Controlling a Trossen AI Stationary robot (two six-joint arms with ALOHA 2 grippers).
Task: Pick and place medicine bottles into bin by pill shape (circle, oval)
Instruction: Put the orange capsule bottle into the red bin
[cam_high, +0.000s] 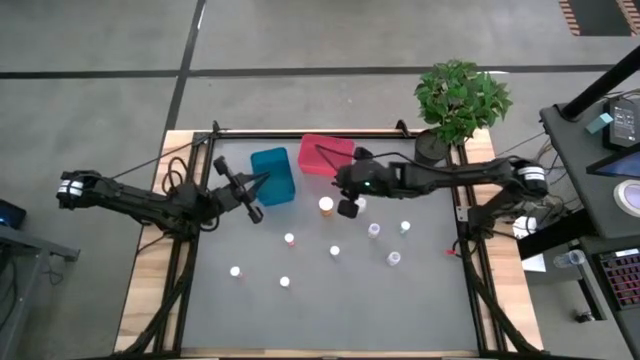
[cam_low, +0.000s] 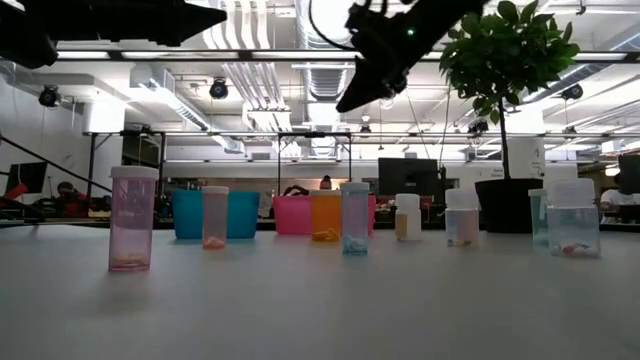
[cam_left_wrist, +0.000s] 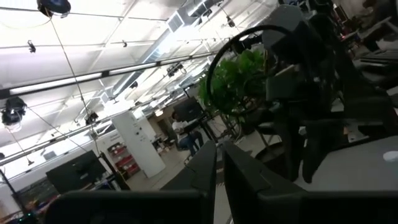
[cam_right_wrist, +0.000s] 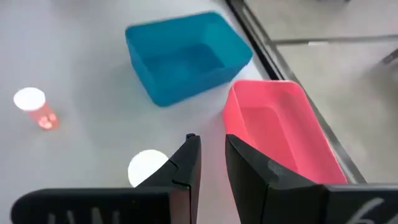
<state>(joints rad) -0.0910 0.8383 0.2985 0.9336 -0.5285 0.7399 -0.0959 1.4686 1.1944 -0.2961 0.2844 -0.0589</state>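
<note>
The right tool (cam_high: 347, 207) is hanging above the matte grey bench (cam_high: 330, 310), just in front of the pink bin (cam_high: 326, 155) and beside the orange bottle (cam_high: 326, 207); its wrist view shows its two dark, flat-sided fingers (cam_right_wrist: 186, 165) standing close together with only a narrow slit between them and nothing gripped. Below those fingers the round white cap of a bottle (cam_right_wrist: 148, 167) is showing, and farther off a small clear bottle with a reddish tint (cam_right_wrist: 34, 107) is standing upright on the bench. The blue bin (cam_high: 273, 175) and the pink bin are sitting side by side at the far edge, both smooth-walled, open-topped rectangular plastic tubs with rounded corners. The other medicine bottles (cam_high: 334, 251) are standing scattered and well apart over the middle of the bench, each a tiny translucent cylinder under a white cap; in the low view they are lining up as upright tubes (cam_low: 354, 218) with small pills lying at their bottoms. The left tool (cam_high: 254, 213) is waiting raised near the blue bin's front corner, its fingers (cam_left_wrist: 202, 171) nearly together, empty. A leafy potted plant (cam_high: 458, 100) is standing at the far right corner.
</note>
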